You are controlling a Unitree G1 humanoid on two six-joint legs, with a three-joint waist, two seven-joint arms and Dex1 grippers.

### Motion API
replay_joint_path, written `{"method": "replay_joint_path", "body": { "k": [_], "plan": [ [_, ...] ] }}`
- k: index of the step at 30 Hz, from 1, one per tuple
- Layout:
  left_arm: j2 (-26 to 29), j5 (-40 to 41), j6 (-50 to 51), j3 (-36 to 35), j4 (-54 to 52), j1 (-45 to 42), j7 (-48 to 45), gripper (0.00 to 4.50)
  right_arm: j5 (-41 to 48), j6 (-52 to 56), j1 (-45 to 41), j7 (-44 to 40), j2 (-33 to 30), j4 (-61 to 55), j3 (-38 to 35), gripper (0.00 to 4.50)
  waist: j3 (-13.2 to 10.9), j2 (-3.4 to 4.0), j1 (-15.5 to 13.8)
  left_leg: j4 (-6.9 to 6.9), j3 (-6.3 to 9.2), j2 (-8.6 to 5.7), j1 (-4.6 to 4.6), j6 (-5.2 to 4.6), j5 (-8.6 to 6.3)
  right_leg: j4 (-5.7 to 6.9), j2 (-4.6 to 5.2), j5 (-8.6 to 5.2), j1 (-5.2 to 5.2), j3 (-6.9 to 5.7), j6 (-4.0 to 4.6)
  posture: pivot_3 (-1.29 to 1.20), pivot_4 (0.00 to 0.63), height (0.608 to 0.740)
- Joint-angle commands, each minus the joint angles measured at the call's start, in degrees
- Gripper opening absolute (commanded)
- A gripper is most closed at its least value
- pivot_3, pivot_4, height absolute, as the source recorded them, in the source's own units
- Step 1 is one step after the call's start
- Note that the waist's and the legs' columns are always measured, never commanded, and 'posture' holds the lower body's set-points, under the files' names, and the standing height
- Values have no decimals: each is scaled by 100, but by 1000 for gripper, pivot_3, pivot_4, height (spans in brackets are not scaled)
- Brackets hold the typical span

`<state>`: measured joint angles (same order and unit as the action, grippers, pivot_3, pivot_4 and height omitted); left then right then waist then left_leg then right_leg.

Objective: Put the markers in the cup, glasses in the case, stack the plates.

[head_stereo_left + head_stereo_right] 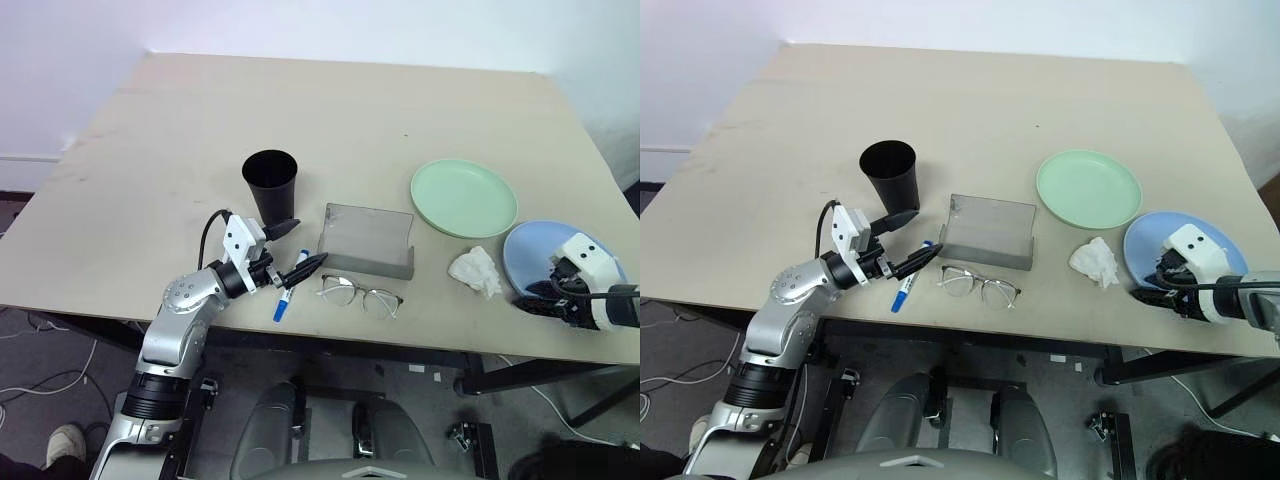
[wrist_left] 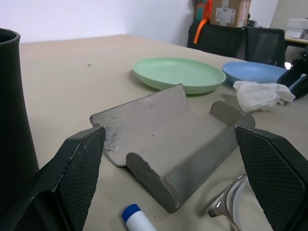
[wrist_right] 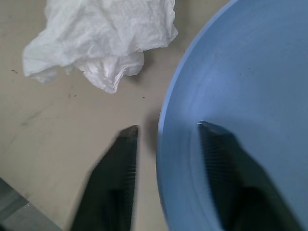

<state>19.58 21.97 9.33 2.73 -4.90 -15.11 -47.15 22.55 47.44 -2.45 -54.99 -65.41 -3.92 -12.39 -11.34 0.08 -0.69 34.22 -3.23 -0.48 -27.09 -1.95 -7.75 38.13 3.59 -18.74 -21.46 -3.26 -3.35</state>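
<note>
No legible writing seen. Crumpled tissue point(image 1: 476, 270) lying beside blue plate point(image 1: 530, 250). Left gripper point(image 1: 305, 245) spread wide; right gripper point(image 3: 166, 132) straddling blue plate rim, grip not confirmed.

Black cup point(image 1: 270, 184), white marker point(image 1: 289, 288) with blue cap, matte grey case point(image 1: 367, 240), silver wire-framed glasses point(image 1: 361, 295) (clear lenses), pale mint green plate point(image 1: 463, 198), light blue plate point(image 1: 535, 252), crumpled white tissue point(image 1: 476, 271), plain beige surface point(image 1: 330, 120)
</note>
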Motion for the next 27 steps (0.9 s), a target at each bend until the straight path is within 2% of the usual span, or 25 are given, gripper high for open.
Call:
{"method": "replay_joint_path", "body": {
  "k": [1,3,14,19,27],
  "plan": [
    [-3,16,-124,-51,-142,-6,25,4500,-132,-85,-106,-18,-97,74,10,551,1,-1,1,0,0,0,1,0,0,0,0,0,0,0,0,0,150,727],
    [-10,15,-137,-54,-141,-5,29,4500,-190,-174,-124,-7,-82,103,24,35,6,-11,26,2,0,0,7,0,0,0,0,1,6,0,-1,0,150,727],
    [25,28,-134,-84,-125,-22,5,4500,-477,-436,-711,331,-207,24,-196,35,12,-15,150,-21,-11,2,46,-1,-5,-9,46,35,4,-13,-14,0,150,727],
    [59,61,-61,-107,-210,-2,22,4500,-152,-367,-1313,464,-57,-348,-532,35,13,-3,158,-28,-33,2,31,-3,-5,-19,49,34,-17,-7,-14,0,150,727],
    [276,222,487,-158,-614,200,114,4500,-557,-898,-2778,1026,617,-76,340,35,15,-1,137,-8,-39,4,-13,-8,-6,-18,49,40,-56,-7,-22,0,150,727]
  ]
}}
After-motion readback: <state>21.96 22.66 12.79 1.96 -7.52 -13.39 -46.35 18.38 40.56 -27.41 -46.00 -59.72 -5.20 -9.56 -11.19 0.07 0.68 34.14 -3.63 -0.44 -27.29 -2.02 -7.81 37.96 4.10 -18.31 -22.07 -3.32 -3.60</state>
